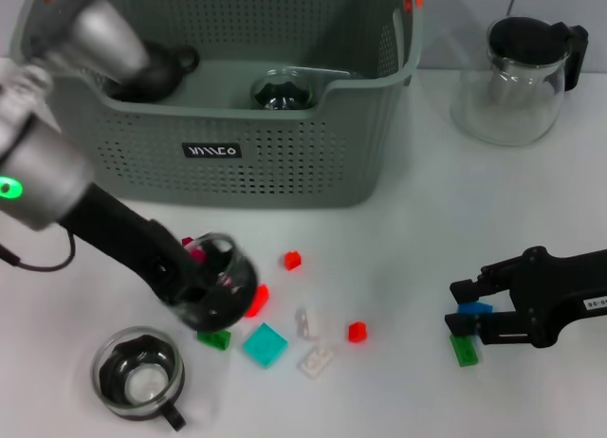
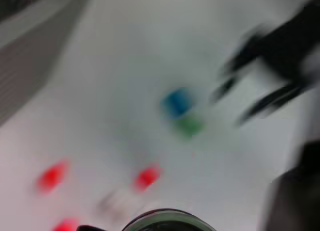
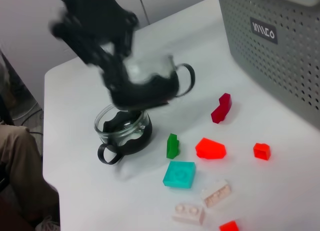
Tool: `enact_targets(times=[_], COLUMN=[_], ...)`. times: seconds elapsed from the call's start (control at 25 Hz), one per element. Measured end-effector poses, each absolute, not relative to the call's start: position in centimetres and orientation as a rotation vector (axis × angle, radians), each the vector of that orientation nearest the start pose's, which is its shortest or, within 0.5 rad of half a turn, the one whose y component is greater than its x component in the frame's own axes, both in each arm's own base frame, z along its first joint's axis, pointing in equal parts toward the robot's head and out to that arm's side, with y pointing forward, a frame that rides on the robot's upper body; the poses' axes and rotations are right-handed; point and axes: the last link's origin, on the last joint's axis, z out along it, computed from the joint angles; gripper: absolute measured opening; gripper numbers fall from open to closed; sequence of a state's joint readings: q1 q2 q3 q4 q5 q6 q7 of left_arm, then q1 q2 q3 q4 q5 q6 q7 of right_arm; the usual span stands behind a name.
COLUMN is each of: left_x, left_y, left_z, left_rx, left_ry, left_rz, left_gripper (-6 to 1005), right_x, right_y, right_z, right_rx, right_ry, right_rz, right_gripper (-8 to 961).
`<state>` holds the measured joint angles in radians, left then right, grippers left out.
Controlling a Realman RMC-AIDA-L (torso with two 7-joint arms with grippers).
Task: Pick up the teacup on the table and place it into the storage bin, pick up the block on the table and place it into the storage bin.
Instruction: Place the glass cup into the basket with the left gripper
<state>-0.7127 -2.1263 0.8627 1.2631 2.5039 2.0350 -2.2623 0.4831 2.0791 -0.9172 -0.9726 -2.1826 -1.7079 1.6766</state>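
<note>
Teacup (image 1: 216,291) | clamped in left gripper (image 1: 194,284), above table (image 1: 398,267) | right gripper (image 1: 465,310) parted over blue block (image 1: 473,308)

The head view looks steeply down from in front of the storage bin (image 1: 228,106) onto the table (image 1: 408,258). The right wrist view faces low across it — toward the left gripper (image 3: 135,86). Both share the scattered blocks (image 1: 285,329) beside those fingers.

Open white table (image 1: 408,258) between storage bin (image 1: 285,163) and scattered blocks (image 1: 313,338); glass pitcher (image 1: 507,78) far right
</note>
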Motion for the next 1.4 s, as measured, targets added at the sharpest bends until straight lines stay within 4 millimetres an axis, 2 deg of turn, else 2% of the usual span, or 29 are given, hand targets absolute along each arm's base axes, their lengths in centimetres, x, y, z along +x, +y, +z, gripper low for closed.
enact_targets(times=[0.04, 0.12, 0.36, 0.52, 0.6, 0.68, 0.76, 0.84, 0.92, 0.96, 1.04, 1.2, 1.4], left_x=[-17.4, -17.6, -17.4, -16.3, -15.4, -14.3, -13.1, -11.9, -10.7, -10.0, -9.8, -9.5, -10.2], left_y=[32.4, 32.5, 32.7, 33.0, 33.9, 35.6, 37.4, 39.7, 42.3, 44.4, 45.5, 48.1, 49.3], left_z=[4.8, 5.7, 9.0, 11.8, 13.3, 14.5, 15.0, 14.9, 13.8, 12.5, 11.4, 7.8, 4.1], left_rx=[-3.043, -3.094, -3.112, -2.978, -2.878, -2.777, -2.716, -2.663, -2.616, -2.572, -2.544, -2.470, -2.391], left_ry=[-1.103, -1.089, -0.914, -0.731, -0.667, -0.679, -0.719, -0.788, -0.865, -0.931, -0.970, -1.024, -0.974], left_rz=[0.059, -0.155, -0.805, -1.165, -1.300, -1.359, -1.337, -1.242, -1.056, -0.858, -0.708, -0.266, 0.046], left_gripper=[43, 42, 42, 42, 42, 42, 43, 43, 43, 43, 43, 42, 42], right_x=[24.8, 24.8, 24.8, 24.8, 24.9, 24.9, 24.9, 24.9, 24.9, 24.9, 25.0, 24.9, 24.7], right_y=[31.0, 31.1, 31.1, 31.0, 31.0, 31.0, 31.0, 31.0, 31.0, 31.0, 31.0, 31.0, 31.2], right_z=[0.9, 0.8, 0.8, 0.8, 0.8, 0.8, 0.7, 0.6, 0.6, 0.6, 0.6, 0.5, 0.4], right_rx=[-3.007, -3.008, -3.013, -3.013, -3.013, -3.014, -3.018, -3.020, -3.020, -3.019, -3.019, -3.022, -3.026], right_ry=[0.668, 0.668, 0.672, 0.677, 0.676, 0.674, 0.674, 0.675, 0.677, 0.677, 0.680, 0.681, 0.672], right_rz=[0.266, 0.267, 0.268, 0.268, 0.268, 0.268, 0.270, 0.271, 0.271, 0.271, 0.271, 0.273, 0.271], right_gripper=[463, 463, 463, 463, 463, 463, 463, 463, 463, 463, 463, 463, 463])
